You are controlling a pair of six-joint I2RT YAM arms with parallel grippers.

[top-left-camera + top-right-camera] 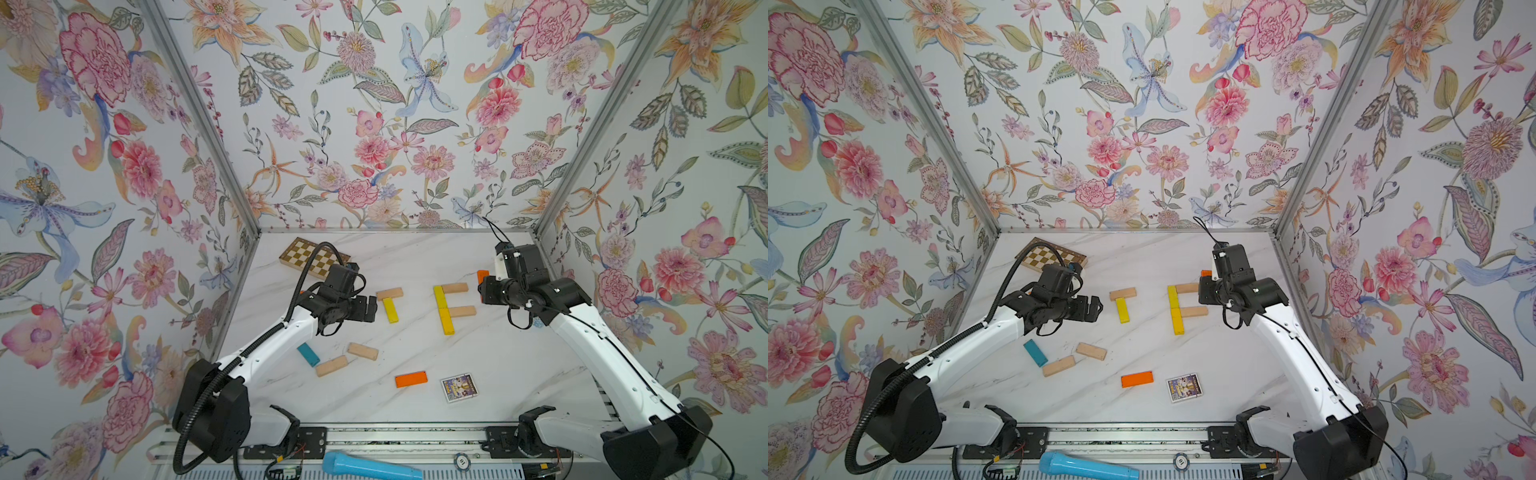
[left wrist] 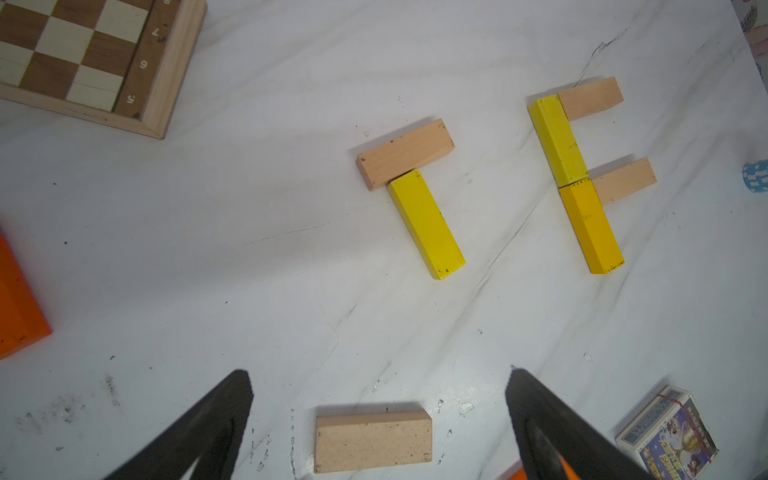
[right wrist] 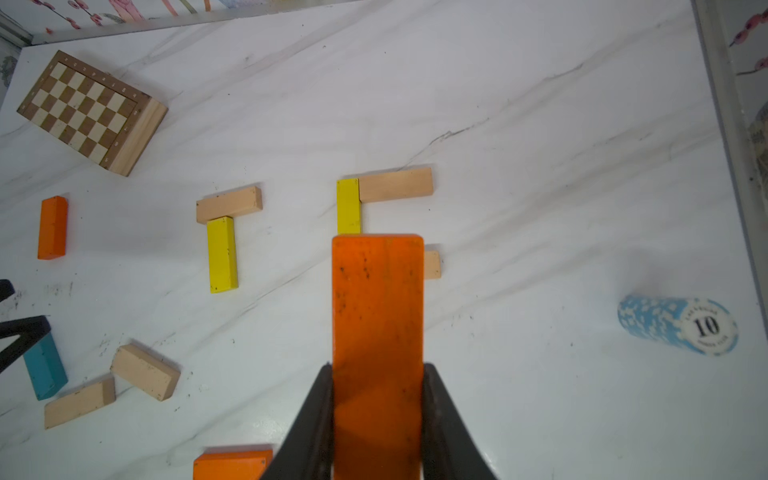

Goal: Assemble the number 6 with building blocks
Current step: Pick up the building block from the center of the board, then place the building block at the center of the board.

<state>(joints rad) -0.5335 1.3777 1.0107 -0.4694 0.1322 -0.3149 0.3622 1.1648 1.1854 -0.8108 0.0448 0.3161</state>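
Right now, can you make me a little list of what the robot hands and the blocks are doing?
Right gripper: shut on orange block
Left gripper: open, empty
Six: not finished, only an F shape, two yellow and two beige
Beside it: T shape, one beige, one yellow
Loose: teal block, two beige blocks, two more orange blocks
Other things: chessboard, card box, chips

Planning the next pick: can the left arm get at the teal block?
Probably yes: the left hand is open and empty, the teal block lies flat, uncovered; only a beige block crowds one end.
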